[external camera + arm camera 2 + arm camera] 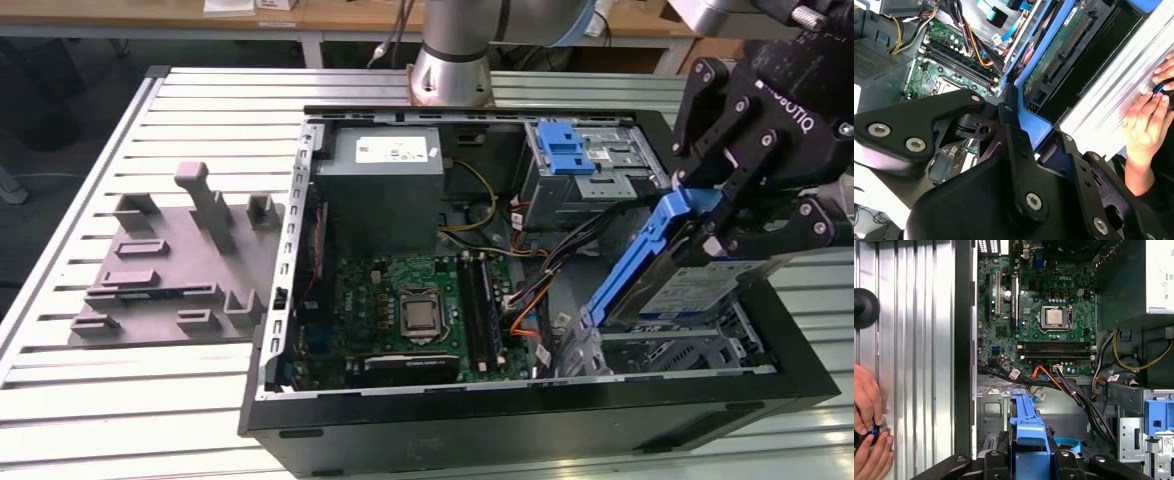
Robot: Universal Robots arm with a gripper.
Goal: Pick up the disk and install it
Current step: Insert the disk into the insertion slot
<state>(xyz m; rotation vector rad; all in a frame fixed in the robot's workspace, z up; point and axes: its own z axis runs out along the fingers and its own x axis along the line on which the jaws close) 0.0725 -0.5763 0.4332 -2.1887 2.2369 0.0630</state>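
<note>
Gripper pinched tight on the disk, tilted over the metal cage inside the open computer case.

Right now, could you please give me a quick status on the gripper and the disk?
Gripper shut on the disk, tilted above drive cage. Not yet seated. Cable bundle beside it. Person's hands nearby.

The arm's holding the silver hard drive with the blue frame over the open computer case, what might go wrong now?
The gripper holds the blue-framed silver disk tilted, so it may jam on the metal drive cage. Black and orange cables beside that cage might snag. A person's hands on the table beside the case could be hit.
</note>
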